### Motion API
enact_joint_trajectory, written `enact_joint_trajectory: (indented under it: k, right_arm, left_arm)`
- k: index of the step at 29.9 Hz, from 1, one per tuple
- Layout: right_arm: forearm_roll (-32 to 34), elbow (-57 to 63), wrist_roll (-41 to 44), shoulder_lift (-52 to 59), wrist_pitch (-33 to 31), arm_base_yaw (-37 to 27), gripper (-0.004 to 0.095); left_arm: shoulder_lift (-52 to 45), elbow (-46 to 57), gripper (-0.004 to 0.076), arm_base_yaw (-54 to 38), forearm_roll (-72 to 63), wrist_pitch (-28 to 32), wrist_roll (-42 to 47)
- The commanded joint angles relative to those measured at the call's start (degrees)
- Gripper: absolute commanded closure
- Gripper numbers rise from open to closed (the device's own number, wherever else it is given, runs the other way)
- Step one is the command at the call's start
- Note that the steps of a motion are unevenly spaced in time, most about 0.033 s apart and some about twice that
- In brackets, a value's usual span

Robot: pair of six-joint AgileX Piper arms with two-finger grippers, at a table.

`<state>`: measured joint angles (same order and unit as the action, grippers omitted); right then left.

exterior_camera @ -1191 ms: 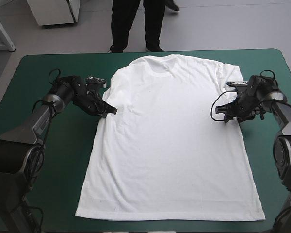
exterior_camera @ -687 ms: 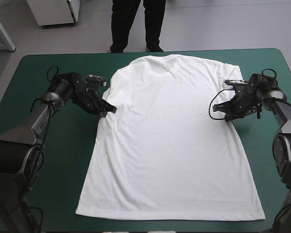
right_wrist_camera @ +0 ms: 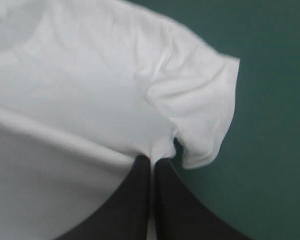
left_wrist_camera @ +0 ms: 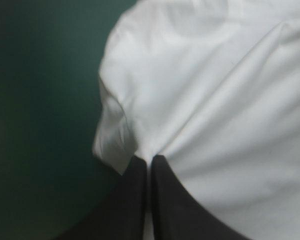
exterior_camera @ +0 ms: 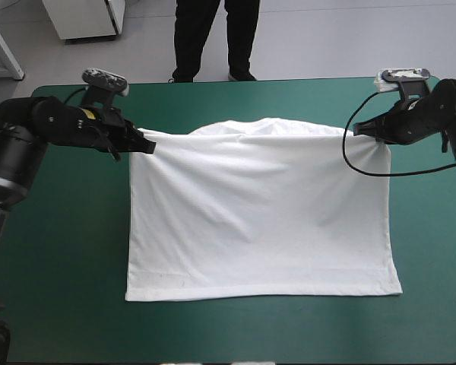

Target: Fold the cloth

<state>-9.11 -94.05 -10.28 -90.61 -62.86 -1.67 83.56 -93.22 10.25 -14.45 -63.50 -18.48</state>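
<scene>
Stretching across the middle of the bench (exterior_camera: 53,266), the white T-shirt (exterior_camera: 258,213) is held up at both shoulders while its lower part lies flat on the teal-green cover (exterior_camera: 433,251). Its hem (exterior_camera: 262,293) runs straight, well short of the bench's near edge. The raised upper edge sags a little between the two holds, with the neck area bulging just behind it.

The left end effector (exterior_camera: 146,143) pinches the fabric at the shirt's left corner. In the left wrist view its black fingers (left_wrist_camera: 135,200) are all but closed on the cloth, and the short sleeve (left_wrist_camera: 112,135) hangs loose beside them over the cover. The right end effector (exterior_camera: 355,131) grips the opposite corner in the same way. In the right wrist view its fingers (right_wrist_camera: 170,200) meet with the sheet pinched between them, and the other sleeve (right_wrist_camera: 205,120) droops just beside the tips.
</scene>
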Motion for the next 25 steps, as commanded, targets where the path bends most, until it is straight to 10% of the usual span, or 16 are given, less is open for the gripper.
enact_joint_trajectory:
  k: [1, 9, 25]
  right_arm:
    - [0.0, -4.2, 0.1, 6.4, 2.3, 0.0, 0.0923]
    - [0.0, -14.2, 1.2, 10.9, 6.6, 0.0, 0.0923]
    - [-0.3, -29.2, 1.0, -3.4, 25.8, 0.0, 0.0927]
  left_arm:
    - [-6.1, -6.8, 0.0733, 0.4, 1.4, 1.8, 0.1]
    - [-7.9, -16.3, 0.0733, 0.4, 2.5, 2.8, 0.1]
    - [7.7, -24.5, 0.0732, 0.4, 11.3, 28.9, 0.0]
